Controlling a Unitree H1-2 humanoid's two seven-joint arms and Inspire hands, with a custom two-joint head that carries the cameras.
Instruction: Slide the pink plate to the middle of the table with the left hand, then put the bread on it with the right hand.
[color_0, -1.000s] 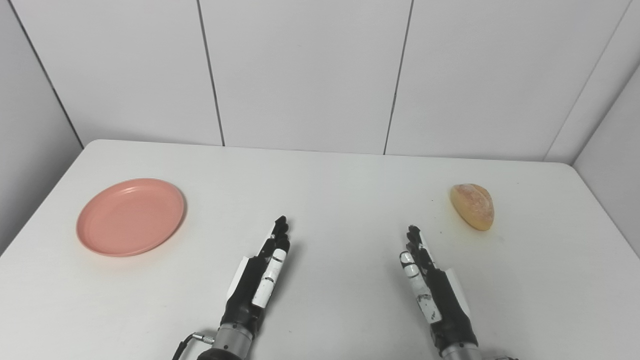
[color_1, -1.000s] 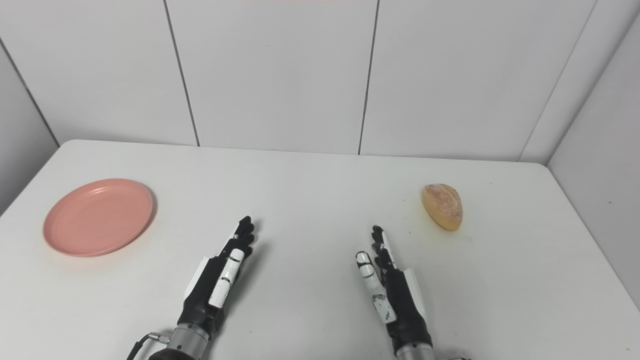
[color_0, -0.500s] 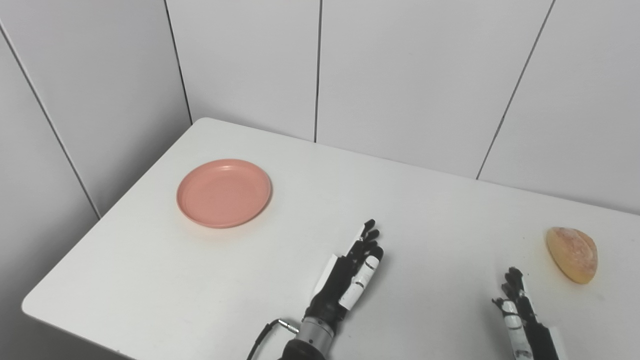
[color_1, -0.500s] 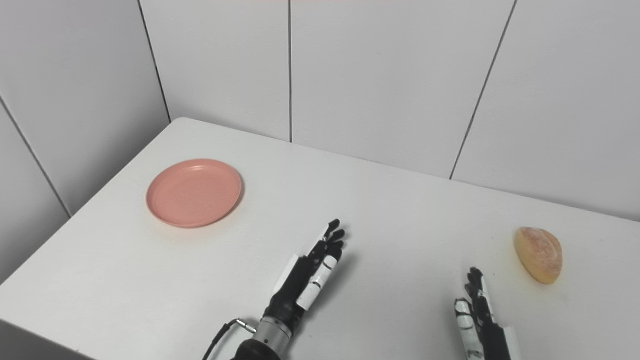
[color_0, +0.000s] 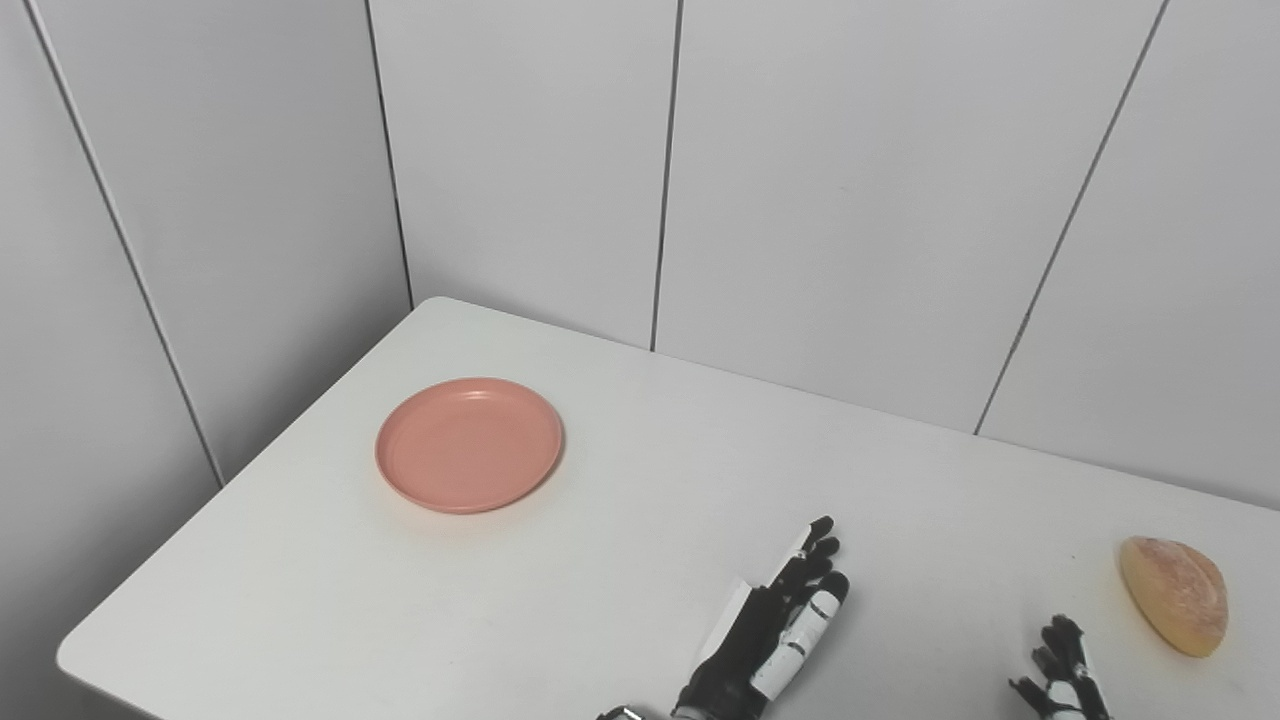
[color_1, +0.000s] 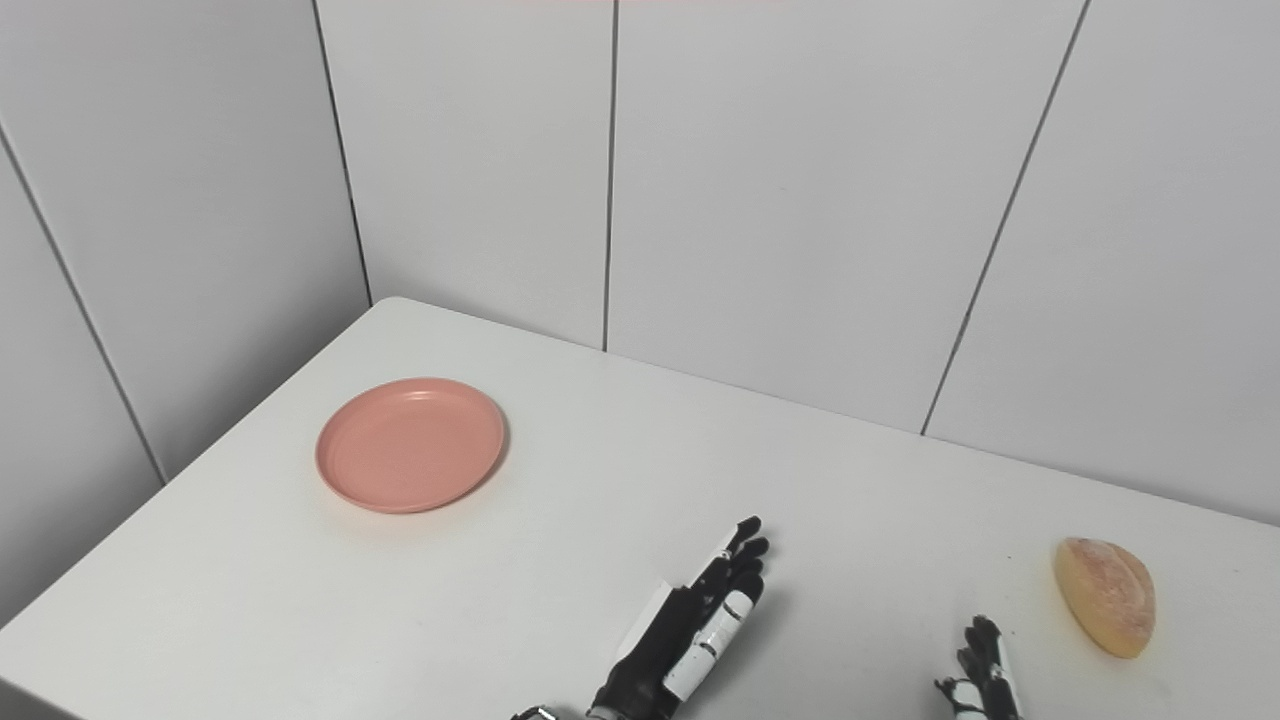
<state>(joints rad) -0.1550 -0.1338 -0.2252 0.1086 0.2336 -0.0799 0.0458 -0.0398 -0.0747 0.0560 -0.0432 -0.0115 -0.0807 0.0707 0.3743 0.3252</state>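
The pink plate (color_0: 469, 444) is sitting untouched near the table's (color_0: 300, 600) left far corner, so the slide is not yet begun. The left hand (color_0: 775, 625), fingers apart and empty, is needing to reach across to its rim. The right hand (color_1: 978, 672) is barely showing, state unclear, near the bread (color_1: 1105, 595). The camera has swung left since earlier; plate and bread are lying unmoved.

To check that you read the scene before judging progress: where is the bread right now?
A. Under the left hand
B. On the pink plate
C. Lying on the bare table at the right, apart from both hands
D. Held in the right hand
C: the bread lies on the white table, with a gap to the right hand and far from the pink plate.
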